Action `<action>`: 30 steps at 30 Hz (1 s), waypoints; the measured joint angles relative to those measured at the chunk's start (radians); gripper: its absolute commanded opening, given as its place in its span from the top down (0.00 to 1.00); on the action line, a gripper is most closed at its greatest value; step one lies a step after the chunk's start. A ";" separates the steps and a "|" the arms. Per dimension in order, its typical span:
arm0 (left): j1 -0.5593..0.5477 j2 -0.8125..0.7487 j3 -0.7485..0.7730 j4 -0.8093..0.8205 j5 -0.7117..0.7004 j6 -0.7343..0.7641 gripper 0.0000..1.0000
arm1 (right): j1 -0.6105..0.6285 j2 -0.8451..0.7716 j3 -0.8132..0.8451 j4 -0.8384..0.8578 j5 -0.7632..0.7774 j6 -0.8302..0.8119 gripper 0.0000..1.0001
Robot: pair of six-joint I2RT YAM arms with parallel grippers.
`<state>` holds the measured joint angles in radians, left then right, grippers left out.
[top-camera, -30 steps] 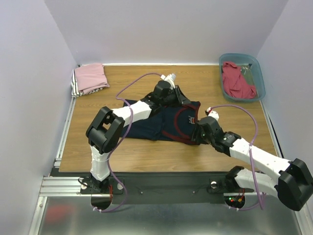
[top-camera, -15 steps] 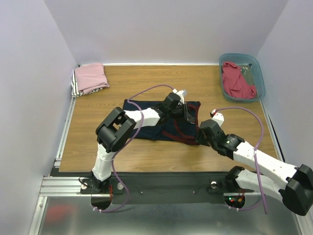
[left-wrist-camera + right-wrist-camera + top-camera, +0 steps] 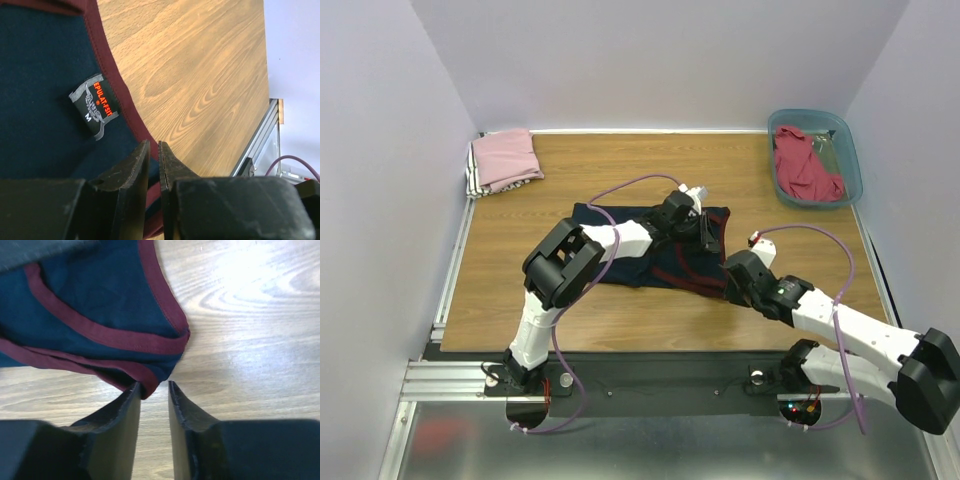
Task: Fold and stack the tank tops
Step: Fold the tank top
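Note:
The navy tank top (image 3: 660, 268) with maroon trim lies partly folded at mid-table. My left gripper (image 3: 703, 228) rests low on its right part. In the left wrist view the jaws (image 3: 154, 144) are pinched almost together on the maroon-trimmed edge (image 3: 117, 90), beside a neck label (image 3: 95, 102). My right gripper (image 3: 728, 272) is at the garment's near right corner. In the right wrist view it is open (image 3: 154, 385), with the strap end (image 3: 150, 375) touching its left fingertip and bare wood between the fingers. A folded pink tank top (image 3: 505, 158) lies far left. A red one (image 3: 807, 165) sits in the bin.
The teal plastic bin (image 3: 850, 150) stands at the far right corner. The pink top rests on a striped cloth (image 3: 475, 182) by the left wall. Bare wood (image 3: 520, 290) shows around the jersey. A metal rail (image 3: 255, 145) edges the table.
My left gripper moved toward the near side and came down to the jersey. My right gripper shifted slightly nearer at the near corner, and its jaws narrowed.

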<state>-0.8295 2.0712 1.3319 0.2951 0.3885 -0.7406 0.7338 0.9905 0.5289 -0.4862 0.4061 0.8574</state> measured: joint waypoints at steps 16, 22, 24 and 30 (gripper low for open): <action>-0.014 0.043 0.030 -0.009 0.008 0.006 0.76 | 0.006 0.092 0.031 -0.001 0.008 0.010 0.99; -0.014 0.043 0.030 -0.010 0.013 0.014 0.76 | 0.006 0.106 0.094 0.000 0.047 -0.010 1.00; -0.014 0.043 0.030 -0.010 0.014 0.016 0.77 | 0.005 0.117 0.117 0.000 0.063 -0.019 1.00; -0.014 0.043 0.030 -0.009 -0.016 0.018 0.77 | -0.032 0.198 0.170 0.010 0.100 -0.056 1.00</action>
<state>-0.8440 2.1139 1.3621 0.2859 0.3729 -0.7223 0.7013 1.1885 0.6991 -0.4767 0.5056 0.8017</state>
